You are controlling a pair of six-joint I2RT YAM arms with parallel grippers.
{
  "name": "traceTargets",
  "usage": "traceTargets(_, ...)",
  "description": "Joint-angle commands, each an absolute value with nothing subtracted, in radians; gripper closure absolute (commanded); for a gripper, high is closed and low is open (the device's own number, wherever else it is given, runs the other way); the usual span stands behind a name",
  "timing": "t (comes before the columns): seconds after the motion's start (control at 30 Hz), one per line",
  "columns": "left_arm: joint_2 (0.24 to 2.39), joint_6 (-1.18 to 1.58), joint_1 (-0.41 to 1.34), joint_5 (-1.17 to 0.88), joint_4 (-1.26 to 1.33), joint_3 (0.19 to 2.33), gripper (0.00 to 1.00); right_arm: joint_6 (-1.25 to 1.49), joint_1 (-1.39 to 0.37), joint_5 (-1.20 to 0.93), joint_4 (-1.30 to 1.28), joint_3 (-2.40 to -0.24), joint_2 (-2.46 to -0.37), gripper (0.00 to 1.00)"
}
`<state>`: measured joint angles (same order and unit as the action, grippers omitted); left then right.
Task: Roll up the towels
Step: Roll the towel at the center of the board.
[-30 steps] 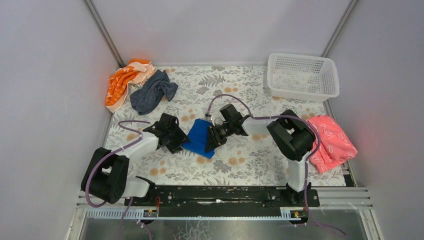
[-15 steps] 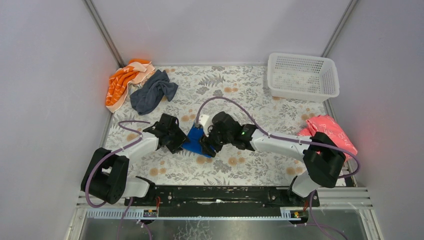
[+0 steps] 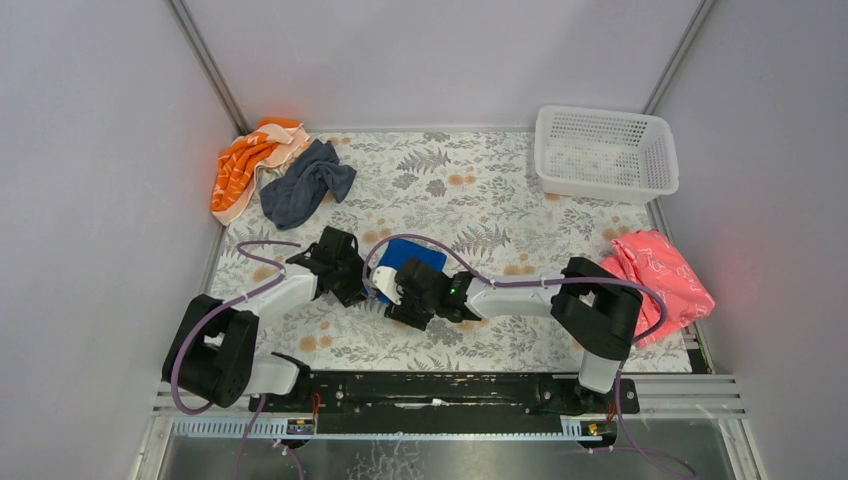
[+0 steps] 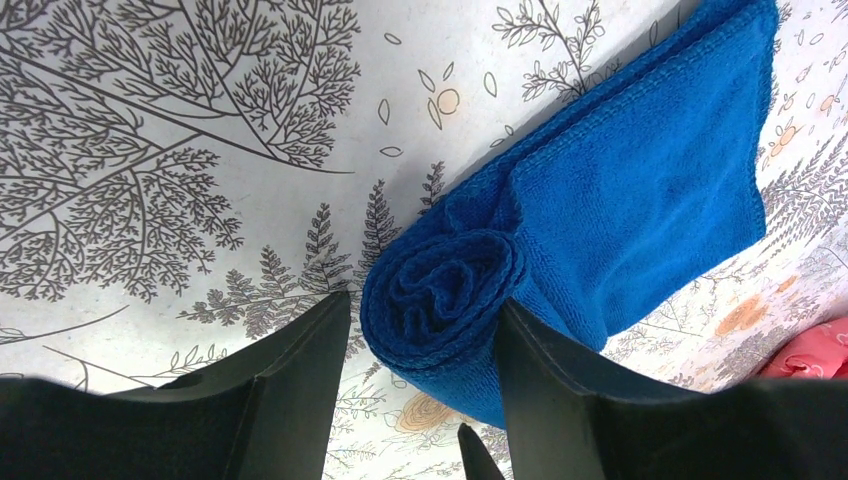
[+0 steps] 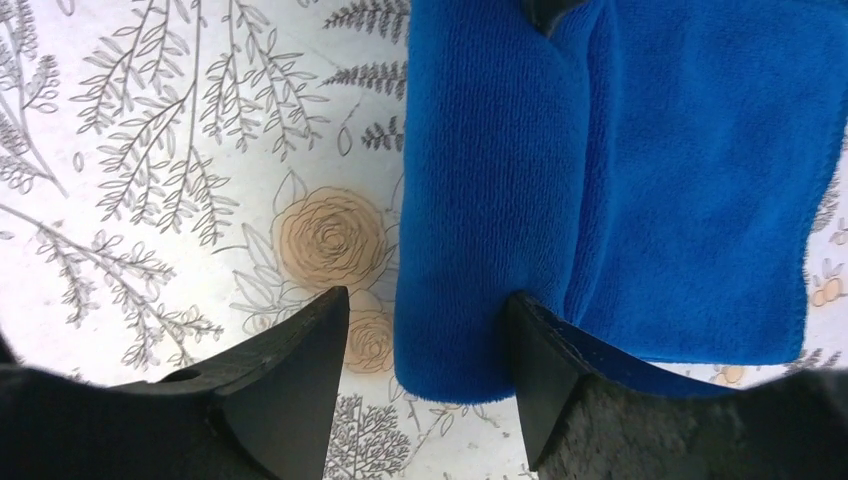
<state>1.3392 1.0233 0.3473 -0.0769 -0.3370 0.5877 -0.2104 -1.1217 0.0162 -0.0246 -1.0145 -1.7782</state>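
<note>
Four cloths in all on the floral counter (image 3: 480,200): two towels, namely one blue towel (image 3: 418,253) and one dark grey towel (image 3: 300,190), plus one orange-and-white striped cloth (image 3: 243,165) and one pink patterned cloth (image 3: 665,285). Just one white mesh basket (image 3: 605,152), at the far right corner. Two white-and-black arms, left arm (image 3: 280,293) and right arm (image 3: 520,295), each tipped with a single gripper, making two: left gripper (image 3: 350,280) and right gripper (image 3: 398,295).

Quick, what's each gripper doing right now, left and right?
Left gripper: closed on the rolled end of the blue towel.
Right gripper: open, jaws straddling the roll without clamping it.
</note>
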Motion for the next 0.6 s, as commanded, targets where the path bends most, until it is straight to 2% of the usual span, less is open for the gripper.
traceTargets(0.0,1.38,0.996,0.35,0.008,-0.417,0.564,0.47,-0.241,-1.13,0.106,-0.061,-1.037,-1.847,0.35)
traceTargets(0.1,1.379,0.993,0.35,0.018,-0.422,0.574,0.46,-0.24,-1.129,0.13,-0.1,-1.039,-1.882,0.38)
traceTargets(0.23,1.377,0.981,0.348,0.028,-0.434,0.598,0.45,-0.231,-1.13,0.124,-0.14,-1.038,-1.904,0.47)
traceTargets(0.3,1.373,0.978,0.347,0.037,-0.447,0.613,0.44,-0.228,-1.13,0.1,-0.173,-1.052,-1.922,0.58)
traceTargets(0.43,1.348,0.97,0.341,0.07,-0.486,0.643,0.42,-0.203,-1.124,-0.036,-0.239,-1.095,-1.927,0.86)
traceTargets(0.5,1.323,0.969,0.338,0.089,-0.51,0.652,0.41,-0.173,-1.107,-0.141,-0.265,-1.115,-1.92,0.95)
traceTargets(0.57,1.29,0.972,0.336,0.094,-0.529,0.659,0.39,-0.139,-1.079,-0.247,-0.276,-1.13,-1.919,0.99)
